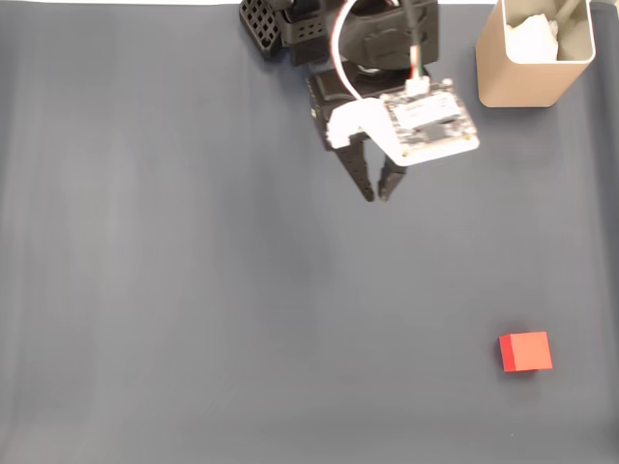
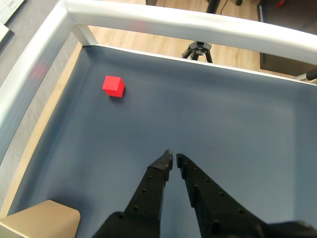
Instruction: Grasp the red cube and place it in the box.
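We see the black two-finger gripper [image 1: 377, 196] nearly closed, empty, upper centre; small matte red cube [image 1: 525, 351] lower right; tan rounded box [image 1: 522, 82] upper right

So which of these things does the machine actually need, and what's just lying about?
Needed:
- red cube
- box, tan
- pincer, nearly shut, empty

Just there:
- dark mat
- tripod past the table's edge
- white stuff inside the box

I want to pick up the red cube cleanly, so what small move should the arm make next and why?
Probably swing the gripper toward the red cube and open it. In the fixed view the cube lies well away at lower right on the mat, and the fingertips nearly touch, holding nothing.
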Robot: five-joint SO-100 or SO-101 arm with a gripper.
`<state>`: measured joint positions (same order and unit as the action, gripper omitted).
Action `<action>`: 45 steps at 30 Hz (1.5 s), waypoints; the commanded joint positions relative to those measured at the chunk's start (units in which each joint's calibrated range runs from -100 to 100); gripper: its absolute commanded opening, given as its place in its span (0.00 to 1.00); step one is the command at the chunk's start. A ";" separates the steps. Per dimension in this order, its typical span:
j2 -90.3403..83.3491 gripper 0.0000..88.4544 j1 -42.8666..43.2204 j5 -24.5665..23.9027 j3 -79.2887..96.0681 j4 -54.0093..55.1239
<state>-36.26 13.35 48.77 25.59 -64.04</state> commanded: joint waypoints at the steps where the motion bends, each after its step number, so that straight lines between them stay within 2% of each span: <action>1: 2.46 0.00 1.92 0.44 -6.88 -1.37; 24: 19.45 0.03 13.85 0.78 -27.41 -6.37; 45: 45.10 0.04 12.93 -0.73 -51.68 -6.37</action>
<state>7.60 27.00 48.47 -21.43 -70.33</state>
